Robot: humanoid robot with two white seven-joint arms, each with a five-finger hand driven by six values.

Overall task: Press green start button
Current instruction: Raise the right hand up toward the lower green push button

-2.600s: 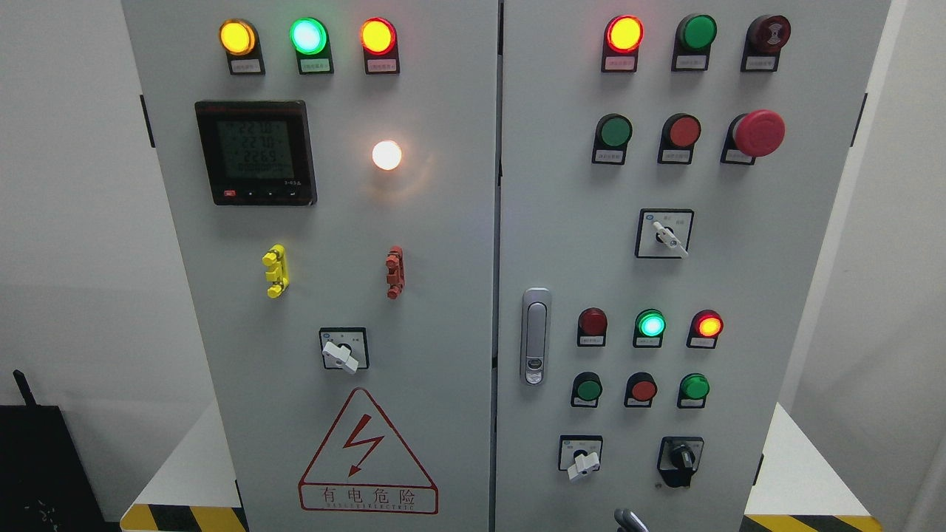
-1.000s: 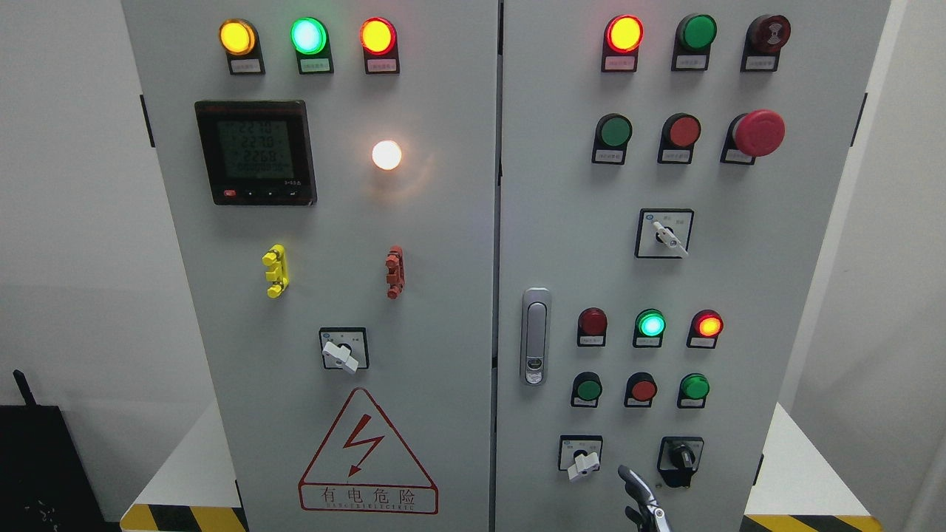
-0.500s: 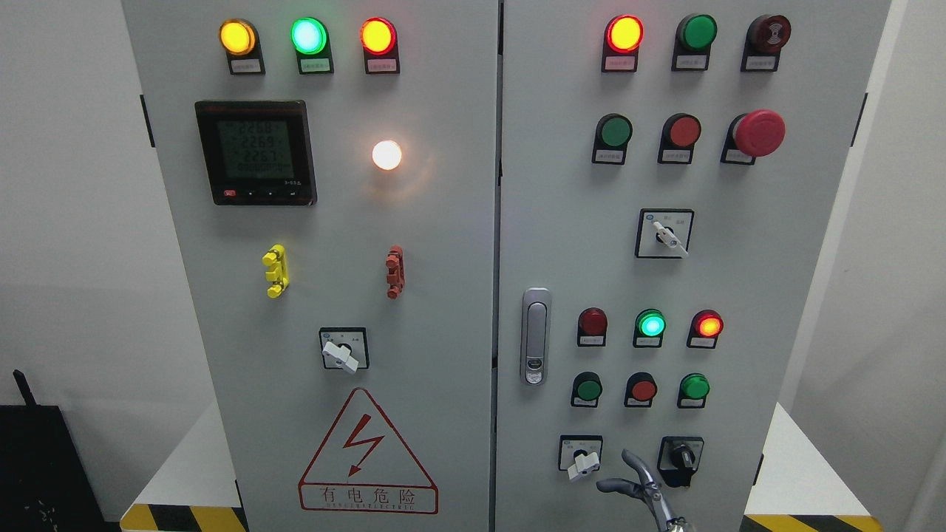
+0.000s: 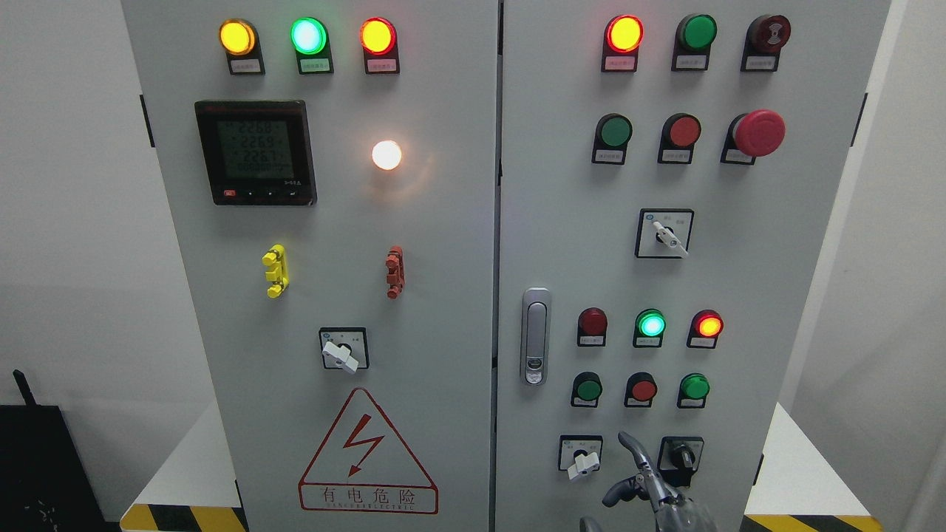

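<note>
Green button (image 4: pixel 589 388), up and left of the robot hand, and a second green button (image 4: pixel 695 386), up and slightly right of it, flank a red button (image 4: pixel 643 389) in the row directly above. Their labels are too small to read, so I cannot tell which is the start button.

Behind the robot hand stands a grey cabinet (image 4: pixel 458 295) with 2 doors. A warning triangle (image 4: pixel 367 454) is well to the left, on the other door.

The right robot hand (image 4: pixel 658 495) shows at the bottom edge with 1 finger (image 4: pixel 630 442) raised and the thumb out to the left. It is pointing, holds nothing and touches no button. The raised fingertip lies between a white rotary switch (image 4: pixel 582 462) on its left and a black selector knob (image 4: pixel 680 458) on its right.
</note>
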